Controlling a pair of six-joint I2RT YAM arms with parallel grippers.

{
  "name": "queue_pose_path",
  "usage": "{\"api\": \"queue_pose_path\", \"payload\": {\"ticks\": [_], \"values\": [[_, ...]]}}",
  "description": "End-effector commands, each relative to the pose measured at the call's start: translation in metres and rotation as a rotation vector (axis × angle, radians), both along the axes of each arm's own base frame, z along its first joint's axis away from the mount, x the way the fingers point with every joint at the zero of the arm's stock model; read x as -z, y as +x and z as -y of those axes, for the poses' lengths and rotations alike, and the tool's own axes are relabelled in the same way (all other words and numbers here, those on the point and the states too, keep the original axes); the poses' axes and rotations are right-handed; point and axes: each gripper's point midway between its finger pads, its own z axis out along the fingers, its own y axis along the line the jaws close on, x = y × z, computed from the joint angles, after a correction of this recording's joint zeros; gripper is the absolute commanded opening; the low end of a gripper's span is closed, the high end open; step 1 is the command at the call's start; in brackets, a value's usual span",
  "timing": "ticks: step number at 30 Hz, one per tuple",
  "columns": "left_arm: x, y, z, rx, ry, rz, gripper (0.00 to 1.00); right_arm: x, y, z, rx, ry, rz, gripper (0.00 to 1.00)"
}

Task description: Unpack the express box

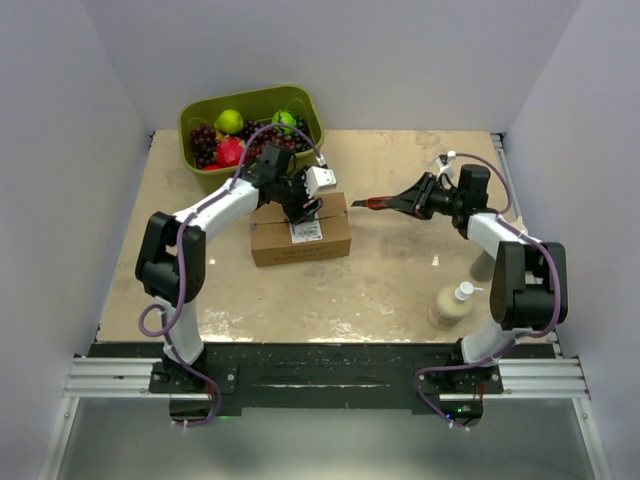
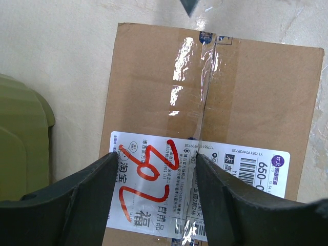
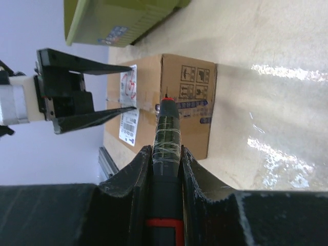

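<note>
The express box (image 1: 300, 238), brown cardboard with a white label (image 2: 205, 174), red handwritten marks and clear tape along its seam, lies flat and closed mid-table. My left gripper (image 1: 305, 205) hovers open just above its top, fingers astride the label (image 2: 156, 155). My right gripper (image 1: 422, 197) is shut on a dark cutter tool (image 3: 166, 136) with a red band. The tool's tip (image 1: 366, 203) points at the box's right end, a short gap away. The box also shows in the right wrist view (image 3: 179, 97).
An olive-green bin (image 1: 250, 128) of fruit stands behind the box at the back left, also in the right wrist view (image 3: 118, 20). A small bottle (image 1: 452, 305) stands at the front right near the right arm's base. White walls enclose the table.
</note>
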Motion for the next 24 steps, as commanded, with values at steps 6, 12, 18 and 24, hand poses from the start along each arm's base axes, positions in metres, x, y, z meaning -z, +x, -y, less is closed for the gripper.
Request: {"api": "queue_pose_path", "payload": {"ticks": [6,12,18,24], "values": [[0.049,-0.030,-0.033,-0.016,0.155,-0.144,0.67,-0.020,0.022,-0.002,0.031,0.091,0.068,0.00],[0.050,-0.029,-0.033,-0.017,0.154,-0.144,0.67,-0.011,0.016,-0.005,0.010,0.095,0.033,0.00],[0.050,-0.029,-0.033,-0.018,0.155,-0.143,0.67,-0.010,0.012,-0.006,0.001,0.108,0.030,0.00],[0.052,-0.028,-0.032,-0.016,0.154,-0.142,0.67,-0.011,0.010,-0.011,-0.022,0.131,0.026,0.00]]}}
